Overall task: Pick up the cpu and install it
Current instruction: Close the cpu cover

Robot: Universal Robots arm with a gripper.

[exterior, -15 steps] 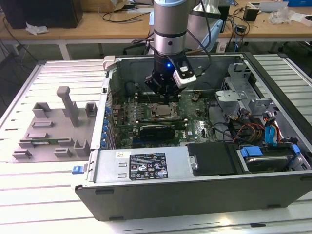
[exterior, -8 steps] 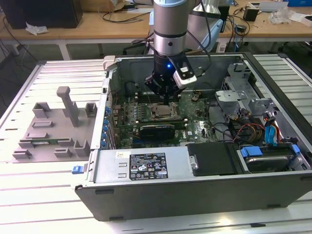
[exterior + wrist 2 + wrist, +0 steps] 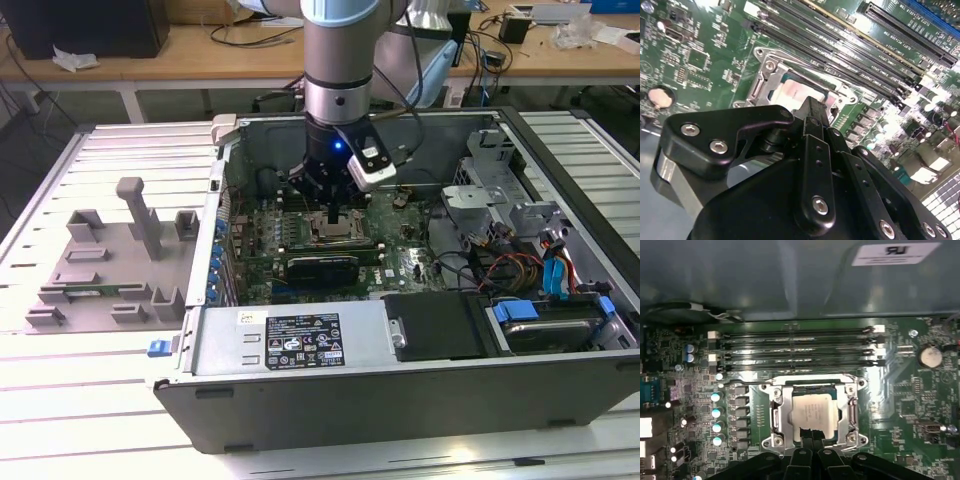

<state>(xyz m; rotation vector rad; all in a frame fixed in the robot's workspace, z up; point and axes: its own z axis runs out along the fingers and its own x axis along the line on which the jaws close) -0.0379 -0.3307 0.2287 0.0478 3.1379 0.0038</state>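
The cpu (image 3: 812, 410) is a silver-grey square lying flat inside the metal-framed socket (image 3: 776, 416) on the green motherboard; the second wrist view also catches the cpu (image 3: 797, 92). My gripper (image 3: 810, 433) hangs straight over the socket, its two black fingers drawn together with their tips at one edge of the chip. Nothing is seen pinched between them. In the exterior view the gripper (image 3: 333, 214) reaches down into the open computer case, right over the socket (image 3: 337, 234).
Black memory slots (image 3: 795, 347) run alongside the socket, with a row of capacitors (image 3: 716, 412) on another side. The case walls (image 3: 300, 345), drive bay (image 3: 540, 325) and cables (image 3: 505, 265) ring the motherboard. A grey parts fixture (image 3: 110, 260) sits at the exterior view's left.
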